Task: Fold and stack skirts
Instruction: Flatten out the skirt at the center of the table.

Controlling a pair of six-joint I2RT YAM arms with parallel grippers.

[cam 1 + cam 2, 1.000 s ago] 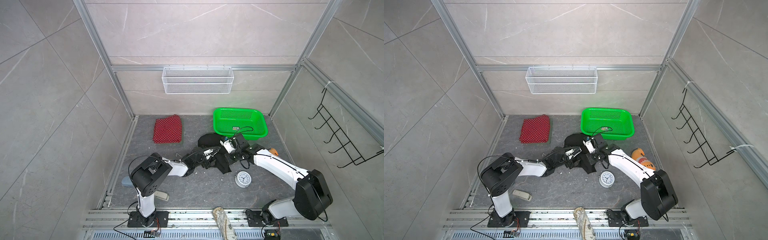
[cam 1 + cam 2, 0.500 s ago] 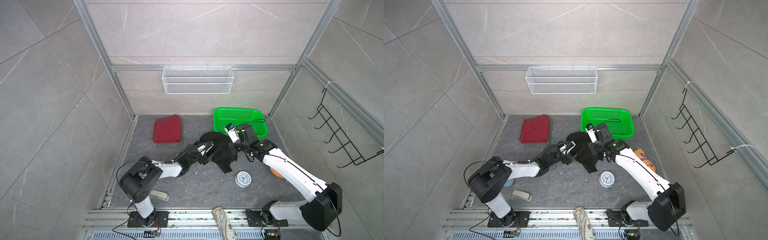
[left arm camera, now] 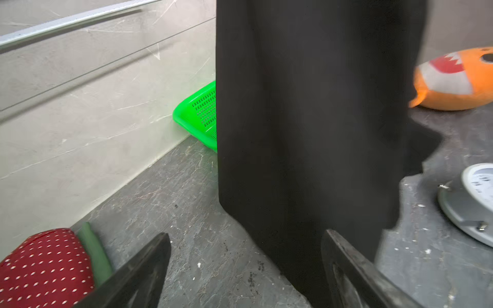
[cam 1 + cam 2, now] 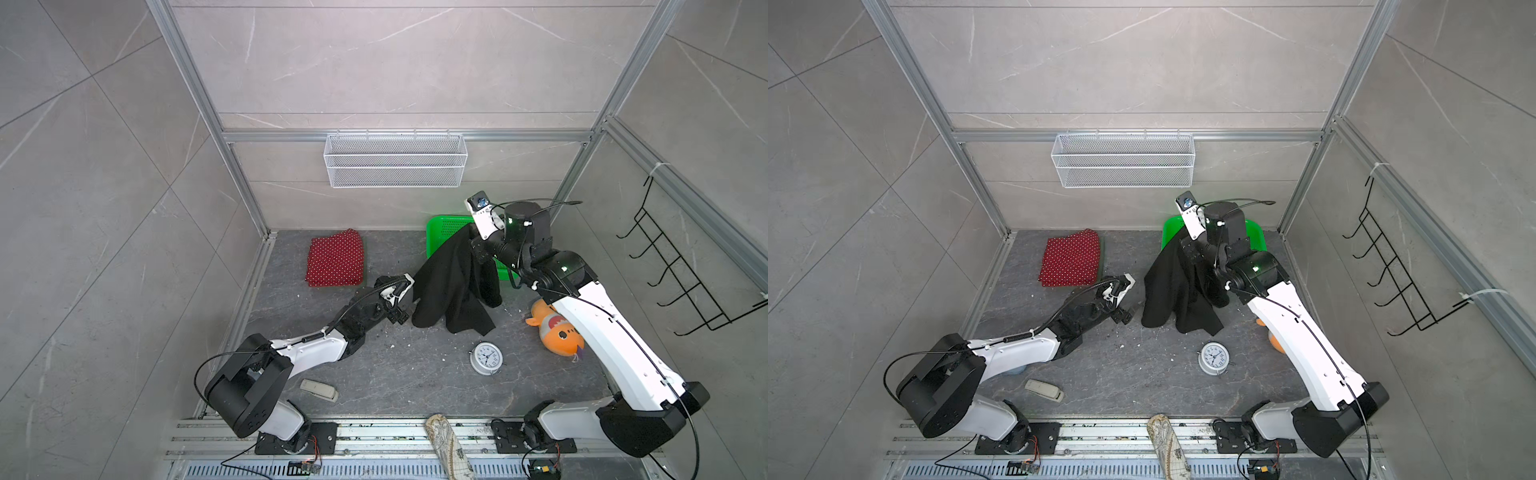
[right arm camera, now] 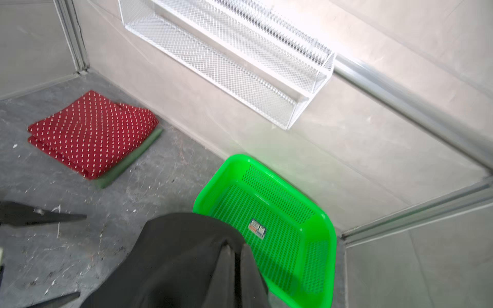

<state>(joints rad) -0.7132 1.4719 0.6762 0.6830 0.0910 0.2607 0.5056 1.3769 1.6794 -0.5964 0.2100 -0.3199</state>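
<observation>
Hangs black skirt (image 4: 451,282) mid-frame from clamped right gripper (image 5: 234,246) — with left gripper (image 3: 246,236) spread wide, best to pinch lower corner squarely.

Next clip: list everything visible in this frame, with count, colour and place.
black skirt: 1, black, hanging from right gripper
polka-dot skirt: 1, red with white dots, folded, floor back left
green skirt: 1, olive, folded under polka-dot skirt
plastic basket: 1, bright green, by back wall
wire basket: 1, white, on back wall
hook rack: 1, black, right wall
alarm clock: 1, white, floor before black skirt
plush fish: 1, orange, floor, right side
remote-like object: 1, beige, floor, front left
cloth roll: 1, beige patterned, front rail
left gripper: 1, black, open, beside black skirt
right gripper: 1, black, shut on black skirt
</observation>
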